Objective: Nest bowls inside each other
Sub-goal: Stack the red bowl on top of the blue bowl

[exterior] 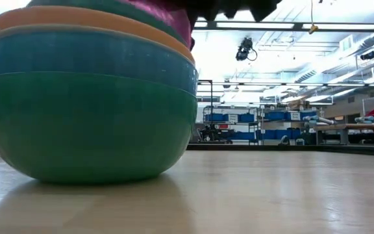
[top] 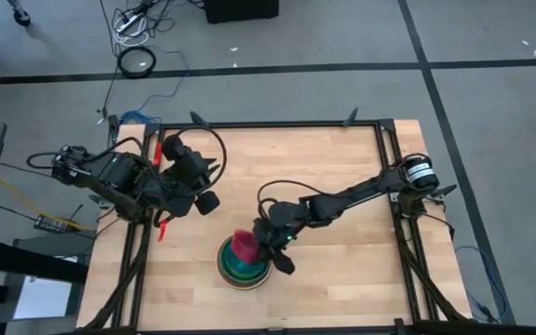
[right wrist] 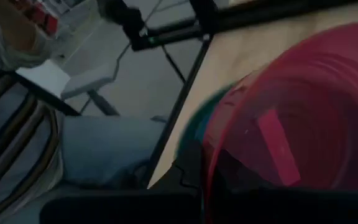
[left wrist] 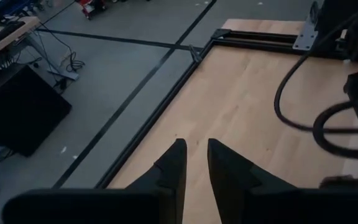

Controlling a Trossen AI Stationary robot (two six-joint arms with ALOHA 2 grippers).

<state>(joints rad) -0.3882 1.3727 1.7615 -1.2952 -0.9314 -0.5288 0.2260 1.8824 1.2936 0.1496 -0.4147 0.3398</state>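
A stack of nested bowls (top: pixel 240 270) stands on its teal outer bowl (exterior: pixel 89 123) near the table's front edge, with blue and orange rims showing above the teal. A pink bowl (top: pixel 245 244) is tipped on its side over the stack, and my right gripper (top: pixel 270 246) is shut on it from the right. My left gripper (top: pixel 209 201) hangs raised at the table's left side. Its fingers (left wrist: pixel 196 152) stand a narrow gap apart with nothing between them. My right gripper has the pink bowl by its rim (right wrist: pixel 211 155), on the side facing the arm, with one dark finger (right wrist: pixel 190 167) against the outer wall. The other finger is inside the bowl. It comes slanting down from the table's right. The bowl is steeply tilted above the stack; whether it touches the stack, I cannot tell.
Black frame rails (top: pixel 287 124) run along the table's far and side edges. Bare wood lies to the right of the stack (exterior: pixel 291 188). A person's legs in jeans (right wrist: pixel 98 149) show beyond the table's near edge in the right wrist view.
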